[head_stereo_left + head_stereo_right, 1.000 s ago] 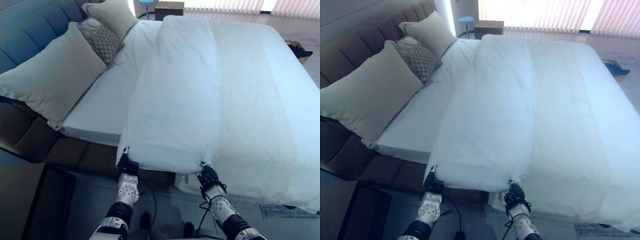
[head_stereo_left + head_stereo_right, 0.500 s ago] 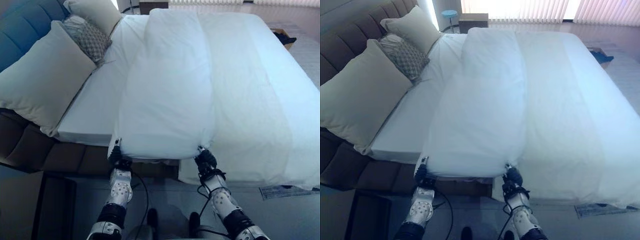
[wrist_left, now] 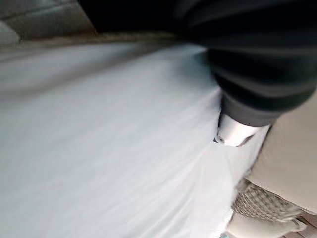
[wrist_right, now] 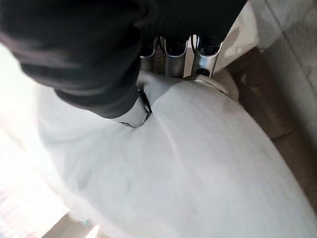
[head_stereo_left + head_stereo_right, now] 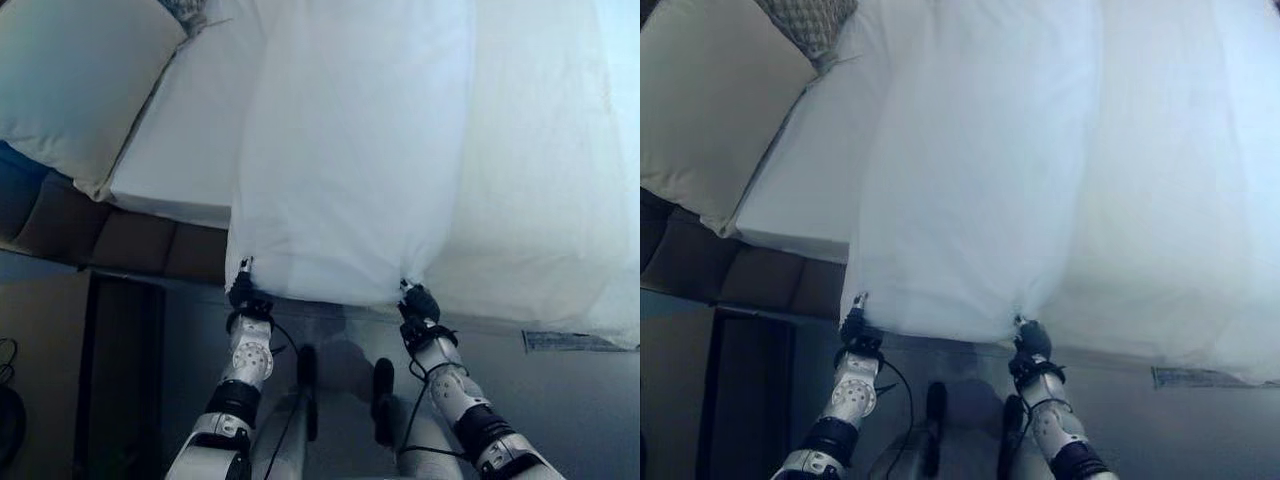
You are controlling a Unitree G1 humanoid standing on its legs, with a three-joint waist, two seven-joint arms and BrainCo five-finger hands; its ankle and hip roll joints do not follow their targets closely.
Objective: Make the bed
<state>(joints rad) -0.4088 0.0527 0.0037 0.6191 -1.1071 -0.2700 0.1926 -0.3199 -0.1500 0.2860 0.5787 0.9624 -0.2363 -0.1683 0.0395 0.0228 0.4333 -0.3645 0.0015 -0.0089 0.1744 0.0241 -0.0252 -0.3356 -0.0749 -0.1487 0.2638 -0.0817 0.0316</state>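
at the far left of the head views a large pale pillow point(image 5: 75, 75) leans on the dark padded headboard point(image 5: 60, 225), with a grey patterned cushion point(image 5: 810, 20) just beyond it. next to them lies a bare strip of white sheet point(image 5: 195, 140) over the mattress edge.

in the middle, the white duvet point(image 5: 350, 150) lies folded back on itself in a long thick band across the bed, its near end hanging just over the side. the left hand point(image 5: 241, 293) is clamped on the near left corner of that band; its wrist view shows cloth bunched tight against the thumb. the right hand point(image 5: 418, 302) has the near right corner, fingers point(image 4: 171, 54) curled over a pinched fold of the same duvet. to the right the rest of the duvet spreads flat, and a slip of paper point(image 5: 565, 342) lies on the floor beside the bed.

my guess is the band is about to be drawn toward the pillows. the risks: each grip takes only a small pinch of fabric, so a sharp tug could pull a corner free; uneven pulling would skew the edge; and if only the top layer is held, the filling may lag and bunch.
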